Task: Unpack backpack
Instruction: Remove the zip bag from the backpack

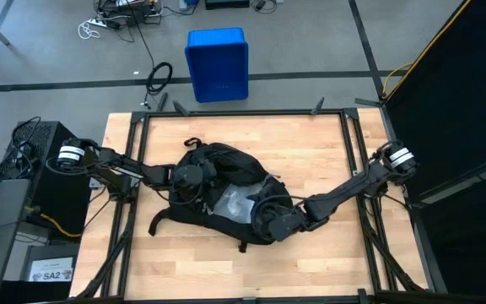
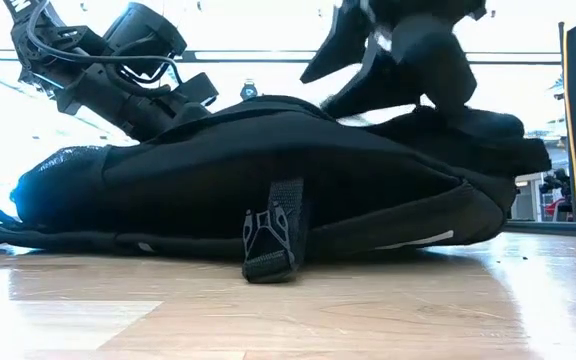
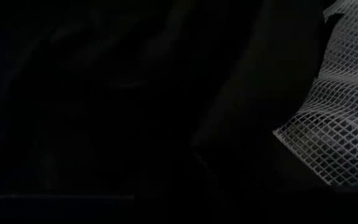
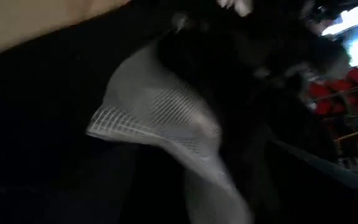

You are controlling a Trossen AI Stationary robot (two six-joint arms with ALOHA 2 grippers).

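The black backpack (image 1: 222, 198) lies flat on the middle of the table, filling most of the low view (image 2: 268, 195). One buckled strap (image 2: 271, 240) rests on the wood at its near side. A white mesh pouch (image 1: 236, 203) shows in the backpack's opening, and both wrist views see it (image 3: 340, 112) (image 4: 160, 118). My left gripper (image 1: 199, 176) is at the backpack's left upper part and its wrist view is almost wholly dark. My right gripper (image 1: 270, 221) is low over the backpack's near right part, next to the pouch.
A blue bin (image 1: 217, 63) stands on the floor beyond the table's far edge. Black frame rails (image 1: 133, 160) run along the table's left and right sides. Bare wood (image 1: 226, 270) lies near the near edge and at the far right.
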